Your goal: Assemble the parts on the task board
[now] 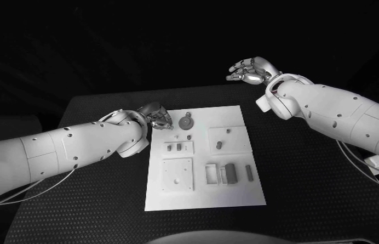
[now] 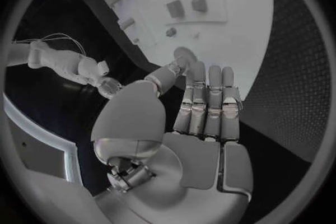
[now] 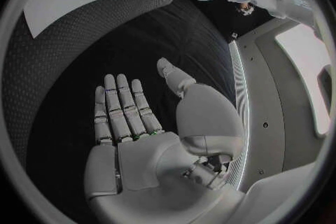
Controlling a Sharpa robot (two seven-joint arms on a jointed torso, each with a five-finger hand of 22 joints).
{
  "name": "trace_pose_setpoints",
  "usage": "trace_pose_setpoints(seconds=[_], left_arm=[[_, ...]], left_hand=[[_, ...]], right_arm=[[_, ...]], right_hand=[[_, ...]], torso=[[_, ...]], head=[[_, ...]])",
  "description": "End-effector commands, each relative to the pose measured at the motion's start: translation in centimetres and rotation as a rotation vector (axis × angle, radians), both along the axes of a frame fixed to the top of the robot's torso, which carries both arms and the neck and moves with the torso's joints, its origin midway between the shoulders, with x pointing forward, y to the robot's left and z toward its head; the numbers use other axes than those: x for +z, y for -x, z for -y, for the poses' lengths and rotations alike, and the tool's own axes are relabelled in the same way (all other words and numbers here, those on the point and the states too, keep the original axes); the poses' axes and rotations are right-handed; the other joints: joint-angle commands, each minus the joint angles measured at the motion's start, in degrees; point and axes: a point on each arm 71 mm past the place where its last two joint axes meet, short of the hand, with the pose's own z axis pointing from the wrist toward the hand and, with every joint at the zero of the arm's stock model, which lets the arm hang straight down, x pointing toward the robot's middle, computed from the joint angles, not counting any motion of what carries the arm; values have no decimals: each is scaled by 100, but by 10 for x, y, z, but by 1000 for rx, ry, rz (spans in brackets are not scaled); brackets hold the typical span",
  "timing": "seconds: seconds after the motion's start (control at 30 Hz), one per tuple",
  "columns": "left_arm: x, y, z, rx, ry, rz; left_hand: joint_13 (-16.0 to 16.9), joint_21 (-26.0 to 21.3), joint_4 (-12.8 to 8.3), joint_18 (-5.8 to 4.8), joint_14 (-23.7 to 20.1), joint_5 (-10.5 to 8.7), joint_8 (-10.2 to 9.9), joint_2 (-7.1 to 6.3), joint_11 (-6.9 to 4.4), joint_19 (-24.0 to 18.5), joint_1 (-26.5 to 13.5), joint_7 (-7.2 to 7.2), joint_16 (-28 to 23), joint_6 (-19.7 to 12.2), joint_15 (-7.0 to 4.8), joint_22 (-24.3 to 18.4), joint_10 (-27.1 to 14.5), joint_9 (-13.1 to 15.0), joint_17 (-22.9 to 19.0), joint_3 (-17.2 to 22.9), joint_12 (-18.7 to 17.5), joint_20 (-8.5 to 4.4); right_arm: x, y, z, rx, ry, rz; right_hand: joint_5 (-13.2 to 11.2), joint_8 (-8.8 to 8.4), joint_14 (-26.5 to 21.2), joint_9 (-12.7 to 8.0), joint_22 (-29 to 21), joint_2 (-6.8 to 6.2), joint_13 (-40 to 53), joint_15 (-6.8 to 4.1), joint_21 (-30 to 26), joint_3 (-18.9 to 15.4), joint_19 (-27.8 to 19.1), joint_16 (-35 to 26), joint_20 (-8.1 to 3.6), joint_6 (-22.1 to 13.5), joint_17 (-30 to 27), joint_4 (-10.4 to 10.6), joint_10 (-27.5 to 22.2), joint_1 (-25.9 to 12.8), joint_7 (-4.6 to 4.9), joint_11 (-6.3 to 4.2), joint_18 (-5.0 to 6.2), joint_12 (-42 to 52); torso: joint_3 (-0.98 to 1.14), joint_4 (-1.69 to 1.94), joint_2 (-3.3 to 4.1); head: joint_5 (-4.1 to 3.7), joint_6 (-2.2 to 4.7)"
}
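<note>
Left hand (image 1: 155, 116) at the far left corner of the task board (image 1: 204, 197): fingers extended and held together, thumb out, fingertips (image 2: 198, 70) over the board beside a round part (image 1: 186, 122); nothing grasped, contact cannot be told. Right hand (image 1: 250, 70) beyond the board's far right corner, above the black tabletop (image 1: 308, 167): palm open, fingers close together, empty. Small parts (image 1: 220, 143) lie on the board, well apart from the right hand. Surroundings dark.
</note>
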Motion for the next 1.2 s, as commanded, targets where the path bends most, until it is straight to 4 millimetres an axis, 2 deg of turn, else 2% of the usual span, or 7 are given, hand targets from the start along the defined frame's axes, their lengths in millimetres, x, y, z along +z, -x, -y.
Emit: trace_pose_setpoints(seconds=[0.03, 0.13, 0.23, 0.27, 0.33, 0.57, 1.2], left_arm=[[16, 0, 20, -184, 20, 244], [16, 0, 32, -262, -41, 288], [14, -1, 40, -306, -91, 320], [12, -1, 43, -326, -116, 323], [9, -1, 47, -351, -143, 320], [-5, 1, 59, -405, -214, 278], [-30, 5, 67, -441, -260, 194]], left_hand=[[-217, 65, 1, -54, 153, -34, -100, -91, 91, 150, 86, 12, 42, -74, -63, 18, -29, -99, 13, 14, -319, -46], [-410, 118, -2, -41, 353, -31, -228, -143, 123, 346, 162, 2, 113, -167, -167, 43, 81, -226, 45, -1, -608, -131], [-556, 119, -3, -53, 443, -33, -231, -140, 153, 434, 196, 19, 128, -75, -206, 51, 137, -289, 58, -21, -856, -183], [-615, 168, -1, -38, 573, -36, -240, -126, 153, 565, 228, 21, 181, -39, -274, 80, 209, -324, 81, -28, -953, -236], [-673, 184, -5, -43, 638, -36, -246, -116, 155, 628, 248, 19, 192, 1, -309, 101, 259, -357, 88, -37, -1054, -270], [-911, 209, 19, -46, 811, -39, -372, -168, 229, 800, 169, 38, 220, -90, -326, 150, 218, -514, 109, -104, -1450, -334], [-1164, 244, 48, 35, 992, -38, -419, -123, 250, 994, 45, 106, 288, -102, -326, 192, 303, -657, 158, -194, -1781, -335]], right_arm=[[0, 0, -2, 16, -2, 3], [0, 0, -2, 16, -2, 3], [0, 0, -3, 17, -2, 3], [0, 0, -3, 18, -3, 3], [0, 0, -4, 19, -3, 2], [0, 0, -5, 22, -4, 2], [0, 0, -7, 26, -5, 2]], right_hand=[[-20, 30, 9, -7, 10, -4, 0, 27, -18, -22, -10, -33, -5, -49, 2, 15, 46, -26, 321, 5, -49, -34], [-20, 30, 9, -7, 11, -3, 0, 27, -19, -21, -10, -33, -6, -49, 2, 15, 47, -26, 321, 5, -49, -34], [-20, 31, 10, -8, 11, -3, 0, 27, -20, -21, -9, -33, -6, -49, 2, 15, 47, -25, 321, 5, -49, -35], [-20, 31, 10, -8, 12, -2, 0, 27, -20, -21, -9, -33, -6, -49, 2, 15, 48, -25, 321, 5, -49, -35], [-20, 31, 10, -8, 12, -1, 0, 27, -20, -21, -9, -33, -6, -49, 3, 15, 48, -25, 321, 5, -49, -36], [-20, 32, 11, -9, 14, 0, 0, 27, -22, -21, -8, -34, -6, -49, 3, 16, 49, -24, 321, 5, -49, -37], [-21, 34, 13, -12, 19, 1, 1, 26, -26, -22, -5, -36, -6, -50, 4, 15, 52, -23, 322, 5, -49, -42]], torso=[[-4, 4, 4], [-5, 3, 4], [-4, 2, 4], [0, 3, 0], [2, 1, 3], [-1, 3, 2], [-5, 4, 3]], head=[[7, 19], [11, 29], [20, 38], [21, 42], [25, 42], [21, 41], [-40, 7]])
